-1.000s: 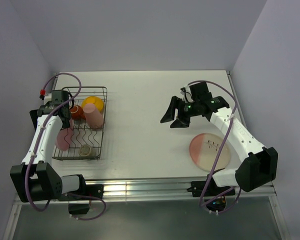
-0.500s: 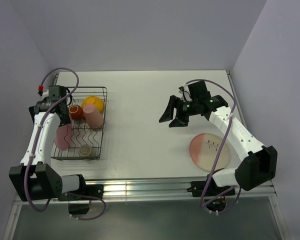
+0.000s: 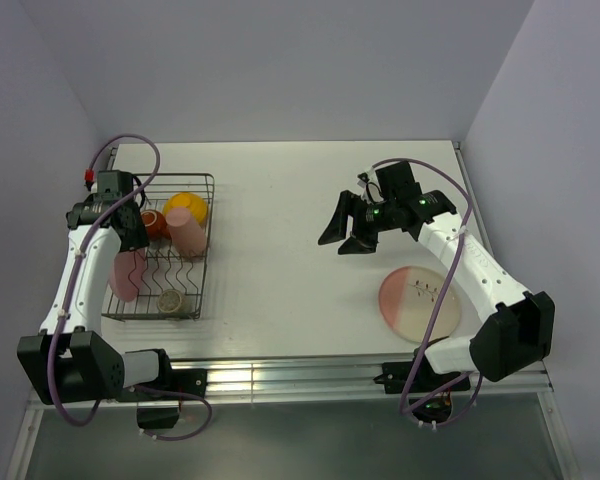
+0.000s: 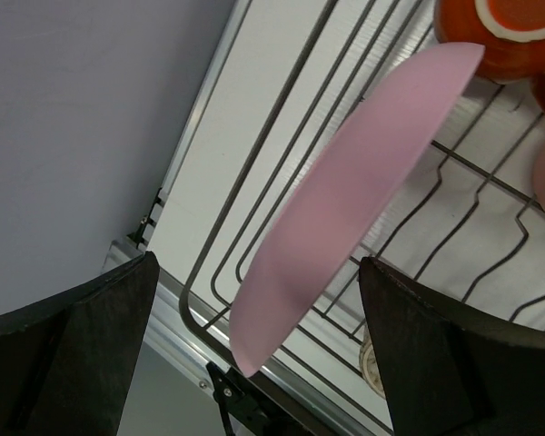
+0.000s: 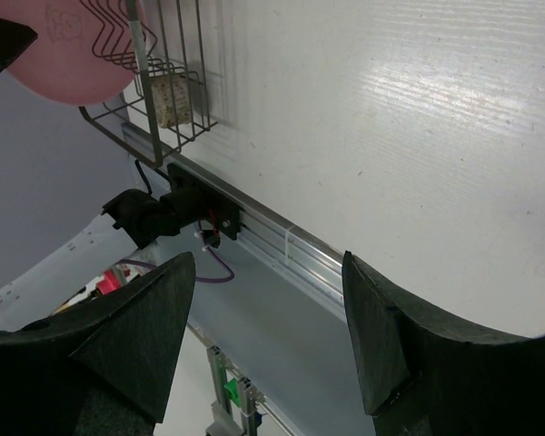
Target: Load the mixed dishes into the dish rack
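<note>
Now clear of the pink plate [image 4: 345,200], which stands on edge at the left side of the dish rack [image 3: 209,240], the left gripper [image 3: 132,232] has drawn back, wide and empty. The right gripper [image 3: 342,238] hovers open near the pink-and-cream plate [image 3: 420,303], which lies on the worktop [image 3: 280,190] and is likely next.

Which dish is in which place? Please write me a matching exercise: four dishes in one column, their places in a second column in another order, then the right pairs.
Dishes
1. pink plate
2. pink-and-cream plate
3. orange-yellow bowl
4. small speckled beige cup

Places
A. far end of the dish rack
B. flat on the table, outside the rack
C. near end of the rack
D. on edge at the rack's left side

Pairs: 1-D; 2-B; 3-A; 4-C
</note>
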You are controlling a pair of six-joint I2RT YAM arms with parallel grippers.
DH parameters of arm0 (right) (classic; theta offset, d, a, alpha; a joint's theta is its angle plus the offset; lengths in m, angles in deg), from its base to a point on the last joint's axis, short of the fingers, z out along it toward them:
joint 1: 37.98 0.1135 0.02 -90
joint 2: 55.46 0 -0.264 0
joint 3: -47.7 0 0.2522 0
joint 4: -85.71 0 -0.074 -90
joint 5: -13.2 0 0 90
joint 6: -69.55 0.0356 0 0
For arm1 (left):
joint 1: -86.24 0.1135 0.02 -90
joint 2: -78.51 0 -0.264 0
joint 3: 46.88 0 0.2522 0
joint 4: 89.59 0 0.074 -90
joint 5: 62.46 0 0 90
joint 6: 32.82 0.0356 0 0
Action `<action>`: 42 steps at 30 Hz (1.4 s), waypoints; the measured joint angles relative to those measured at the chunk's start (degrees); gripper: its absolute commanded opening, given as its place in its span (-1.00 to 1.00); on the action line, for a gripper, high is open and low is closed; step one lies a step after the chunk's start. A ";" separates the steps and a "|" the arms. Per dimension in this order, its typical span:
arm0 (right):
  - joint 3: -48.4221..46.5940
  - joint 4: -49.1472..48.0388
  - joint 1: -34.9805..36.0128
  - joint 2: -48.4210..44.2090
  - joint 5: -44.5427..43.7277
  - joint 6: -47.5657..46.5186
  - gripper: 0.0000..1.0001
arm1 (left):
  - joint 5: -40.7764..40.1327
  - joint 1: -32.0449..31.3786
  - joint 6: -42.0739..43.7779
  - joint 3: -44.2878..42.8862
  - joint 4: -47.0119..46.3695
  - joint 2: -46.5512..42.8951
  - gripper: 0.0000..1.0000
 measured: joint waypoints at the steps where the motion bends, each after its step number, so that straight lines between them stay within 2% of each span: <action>1: 0.00 0.00 0.00 0.00 -0.02 0.00 0.46 | 0.90 -0.07 0.24 0.00 -0.02 -0.04 0.96; 7: 0.00 -0.09 0.00 0.00 0.00 0.02 0.46 | 1.55 -0.33 1.33 -0.46 0.35 -1.40 0.97; 15: 0.00 -0.09 0.00 0.00 -0.04 0.00 0.46 | -1.77 -0.74 1.14 -4.79 2.21 -1.81 0.93; 19: 0.00 -0.07 -0.04 0.00 -0.98 0.02 0.46 | -0.98 -1.38 1.11 -11.41 3.74 -0.85 0.90; 22: 0.02 0.02 -0.52 -0.04 -2.47 0.02 0.47 | 0.07 -3.37 0.94 -20.61 4.96 2.40 0.89; 28: 1.29 1.11 -3.87 -1.36 -7.69 0.26 0.47 | -0.48 -16.92 -0.61 -41.57 7.54 13.03 0.86; 31: 3.91 2.93 -5.92 -2.58 -12.17 0.07 0.46 | 0.42 -24.57 -2.80 -47.50 7.74 17.29 0.83; 38: 14.29 8.09 -8.31 -7.17 -21.86 0.15 0.38 | 7.98 -41.16 -8.48 -45.24 5.27 18.93 0.72; 42: 18.49 9.20 -8.41 -10.91 -24.33 1.49 0.12 | 16.17 -45.99 -13.20 -36.96 -0.02 15.82 0.62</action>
